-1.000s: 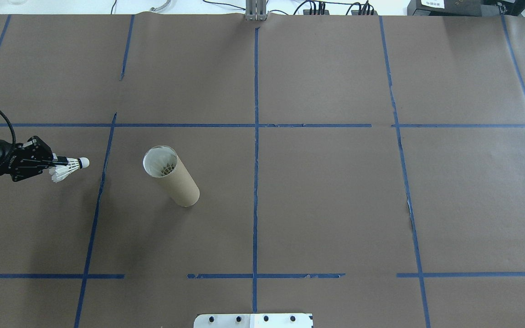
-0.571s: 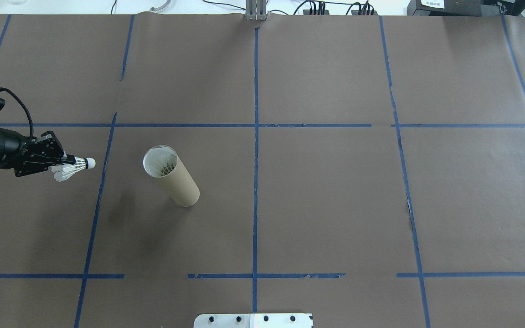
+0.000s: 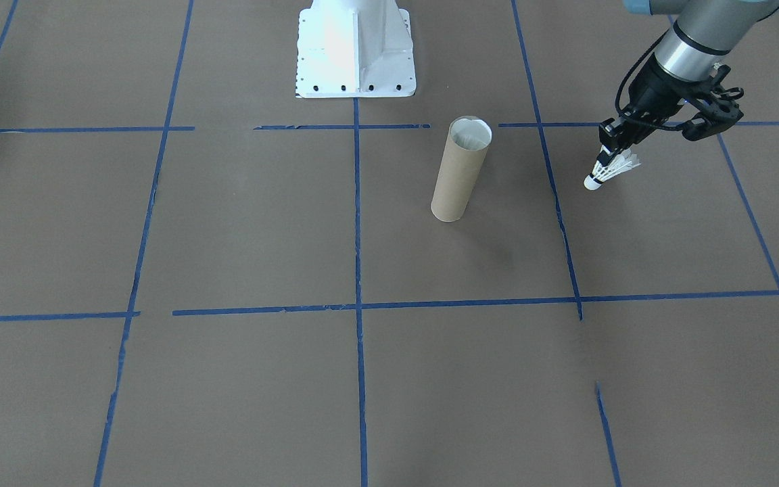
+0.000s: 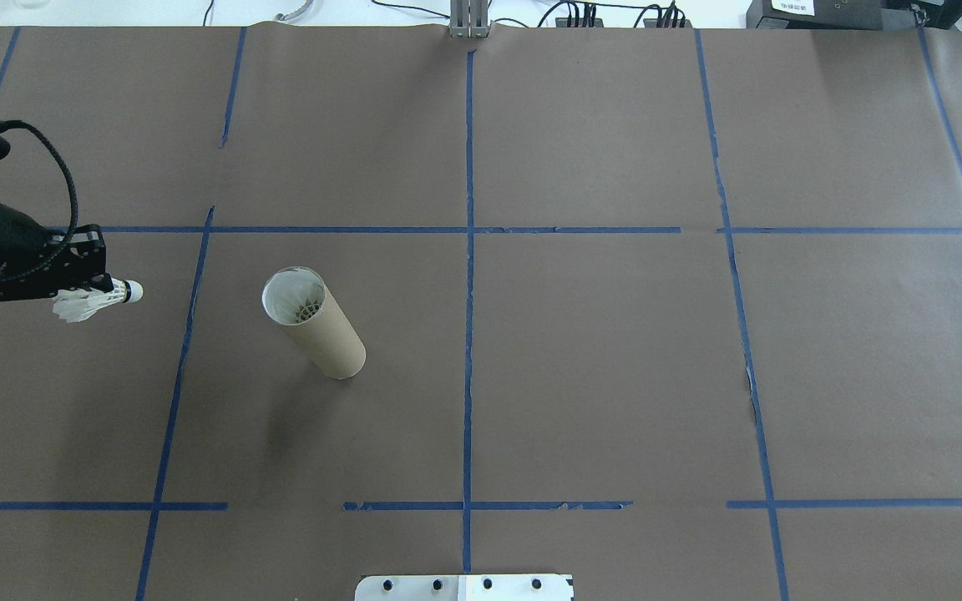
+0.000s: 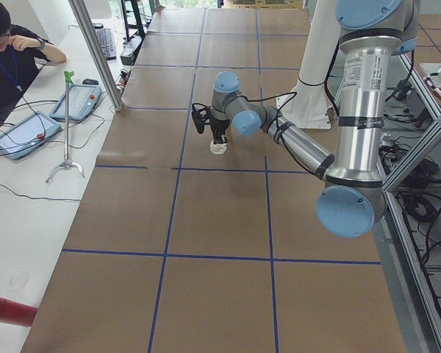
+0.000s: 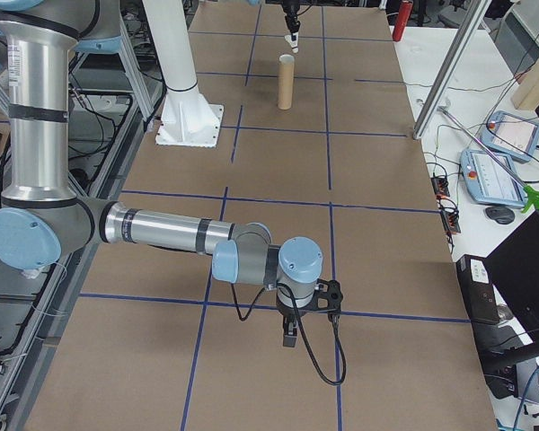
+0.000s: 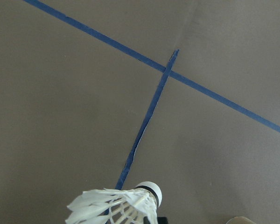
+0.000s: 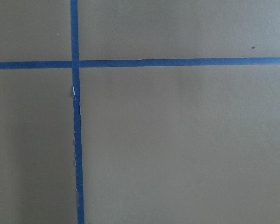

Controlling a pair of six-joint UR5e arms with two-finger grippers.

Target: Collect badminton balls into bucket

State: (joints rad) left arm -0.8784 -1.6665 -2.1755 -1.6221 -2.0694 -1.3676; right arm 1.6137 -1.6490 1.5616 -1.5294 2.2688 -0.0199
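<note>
**Shuttlecock held off to the tube's left, cork first**

The left gripper point(image 4: 101, 288) is clamped on a shuttlecock point(image 4: 97, 299), which hangs clear of the counter point(image 4: 581, 359). In the overhead view its long axis runs roughly left to right, the cork pointing right toward the tube point(image 4: 314, 321) and the skirt back by the gripper. The tube stands upright, well apart to the right of the gripper, just across a blue tape line point(image 4: 184, 334). In the front view the cork tilts downward.

The left arm is much the nearer; the right gripper point(image 6: 290, 337) hangs far off at the opposite end of the counter, and I cannot tell whether it is wide or narrow.

White feathers show inside the tube's mouth, so it seems to hold at least one shuttlecock already. The next move probably needs a carry rightward over the mouth, cork turned fully down.
</note>
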